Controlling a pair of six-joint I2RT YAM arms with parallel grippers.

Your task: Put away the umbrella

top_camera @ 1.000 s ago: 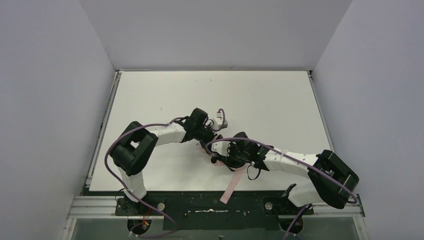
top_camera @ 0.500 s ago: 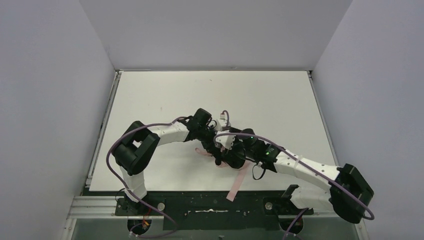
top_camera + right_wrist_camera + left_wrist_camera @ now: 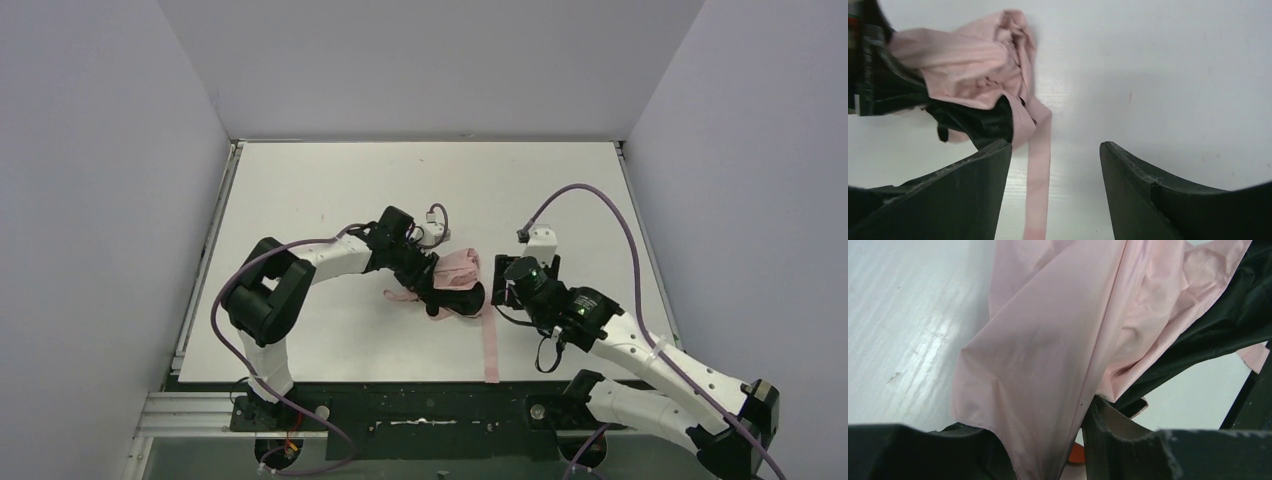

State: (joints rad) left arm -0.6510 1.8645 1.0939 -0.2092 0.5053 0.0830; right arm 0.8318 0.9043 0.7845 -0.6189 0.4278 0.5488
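Note:
The umbrella [image 3: 459, 267] lies folded near the table's middle, a crumpled bundle that is pale pink outside and black inside. Its long pink strap [image 3: 490, 347] trails toward the near edge. My left gripper [image 3: 441, 286] is shut on the umbrella; in the left wrist view pink canopy cloth [image 3: 1048, 355] fills the gap between the fingers [image 3: 1120, 437]. To the right of the bundle, my right gripper [image 3: 501, 283] stands open and holds nothing. In the right wrist view the strap [image 3: 1038, 185] lies on the table between its fingers [image 3: 973, 195], with the umbrella [image 3: 968, 70] ahead at upper left.
The white table [image 3: 330, 180] is walled by grey panels on three sides. A black rail [image 3: 420, 405] with both arm bases runs along the near edge. Purple cables loop over each arm.
My right gripper has opened, let go of the umbrella and drawn back to the right. My left gripper has closed on the canopy. The strap has swung to lie straight toward the near edge.

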